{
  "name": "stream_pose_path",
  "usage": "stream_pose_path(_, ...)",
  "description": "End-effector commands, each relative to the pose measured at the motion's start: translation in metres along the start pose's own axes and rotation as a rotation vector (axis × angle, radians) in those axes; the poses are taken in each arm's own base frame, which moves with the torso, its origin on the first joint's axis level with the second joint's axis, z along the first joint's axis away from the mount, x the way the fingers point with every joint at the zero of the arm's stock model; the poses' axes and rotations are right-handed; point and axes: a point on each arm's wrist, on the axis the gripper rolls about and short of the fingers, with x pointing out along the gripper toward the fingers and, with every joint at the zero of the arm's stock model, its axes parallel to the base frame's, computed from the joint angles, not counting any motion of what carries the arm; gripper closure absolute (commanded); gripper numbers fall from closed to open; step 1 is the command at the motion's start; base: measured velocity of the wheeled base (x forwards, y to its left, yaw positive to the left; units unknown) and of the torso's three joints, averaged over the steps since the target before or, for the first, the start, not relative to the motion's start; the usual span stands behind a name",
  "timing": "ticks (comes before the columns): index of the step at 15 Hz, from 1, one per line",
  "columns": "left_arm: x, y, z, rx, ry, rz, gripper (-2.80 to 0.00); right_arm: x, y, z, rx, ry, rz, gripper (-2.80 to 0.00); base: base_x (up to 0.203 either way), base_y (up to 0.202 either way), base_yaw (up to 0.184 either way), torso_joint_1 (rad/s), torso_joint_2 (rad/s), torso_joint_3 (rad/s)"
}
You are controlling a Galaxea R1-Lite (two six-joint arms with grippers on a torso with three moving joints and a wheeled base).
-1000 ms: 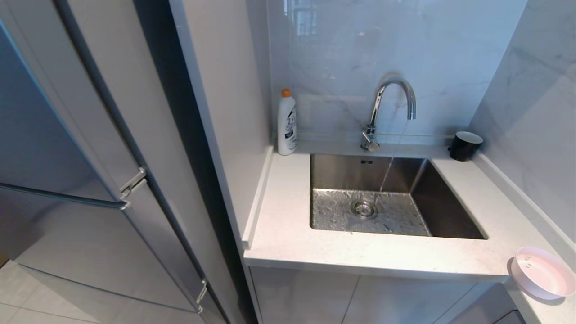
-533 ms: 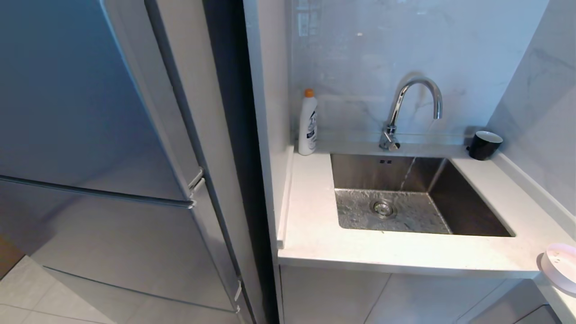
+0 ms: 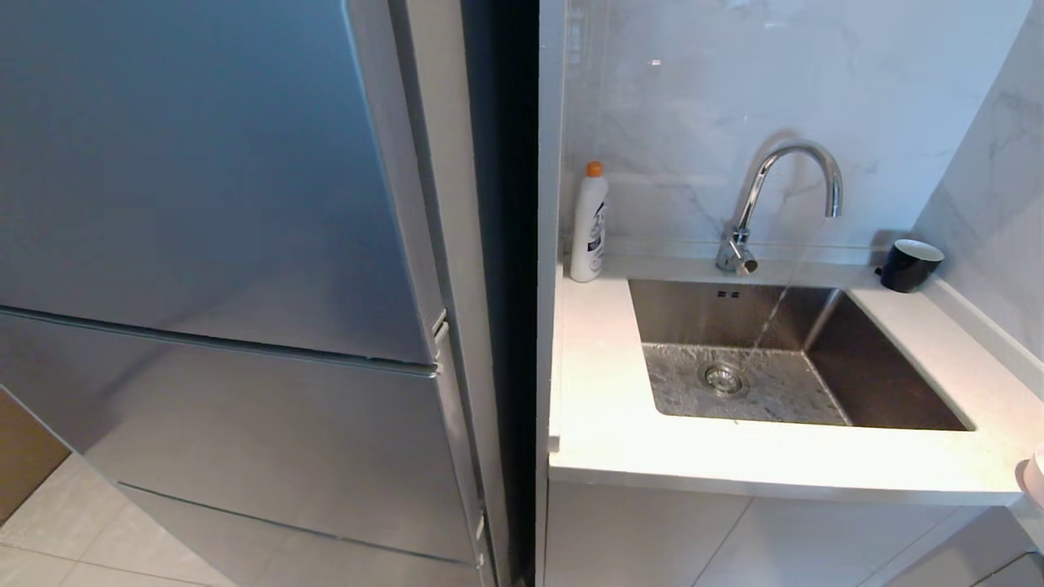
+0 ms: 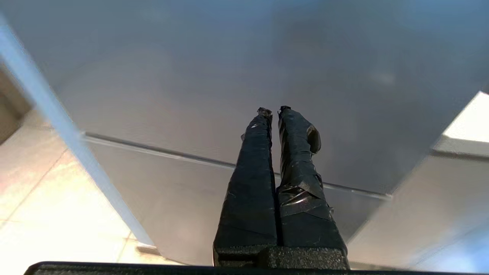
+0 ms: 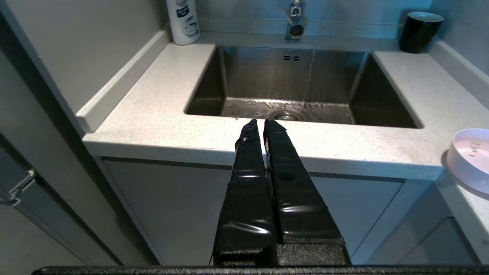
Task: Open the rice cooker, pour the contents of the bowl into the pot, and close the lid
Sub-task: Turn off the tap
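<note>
Hanging parked with its taped fingers pressed together and nothing between them, the right pincer (image 5: 259, 121) points toward the front edge of the white surface (image 5: 160, 114), in front of the sink (image 5: 267, 72). The left pincer (image 4: 273, 110) is likewise closed and empty, facing the grey fridge door (image 4: 191, 95) and a strip of floor tiles. Neither arm shows in the head view.

What has changed is the view itself: across the last second the whole head picture has slid, so the fridge (image 3: 212, 228) now fills the left half, and the sink (image 3: 889, 383), the tap (image 3: 795, 196) with its running water, the white bottle (image 3: 589, 224) and the black cup (image 3: 909, 265) have all shifted rightward together. That reads as the robot turning or driving toward its left, not as any object being moved. The bowl (image 3: 1036, 477), fully in view a second ago at the lower right, is now only a pink sliver at the right edge of the head view; the right wrist view shows the bowl (image 5: 471, 158) resting on the surface right of the sink, with a few green flecks of the contents (image 5: 475, 145) inside.

The rice cooker, its pot and its lid appear in no view. My reading is that the task has barely begun, and the robot is swinging away from the bowl, perhaps searching for the cooker
</note>
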Motion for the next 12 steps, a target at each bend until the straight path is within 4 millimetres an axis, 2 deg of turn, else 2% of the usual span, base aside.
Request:
stream_pose_path(1,0.0001,0.0000,0.0000,0.000,0.001,0.001,0.00,0.0017,0.0001,-0.0073,0.000,0.025,0.000,0.00,0.000,0.000,0.000,0.000,0.00,0.000)
stream_pose_path(7,0.0001,0.0000,0.0000,0.000,0.001,0.001,0.00,0.0018,0.0001,-0.0076,0.000,0.027,0.000,0.00,0.000,0.000,0.000,0.000,0.00,0.000)
stream_pose_path(12,0.0001,0.0000,0.0000,0.000,0.001,0.001,0.00,0.0017,0.0001,-0.0072,0.000,0.026,0.000,0.00,0.000,0.005,-0.154,0.003,0.00,0.002)
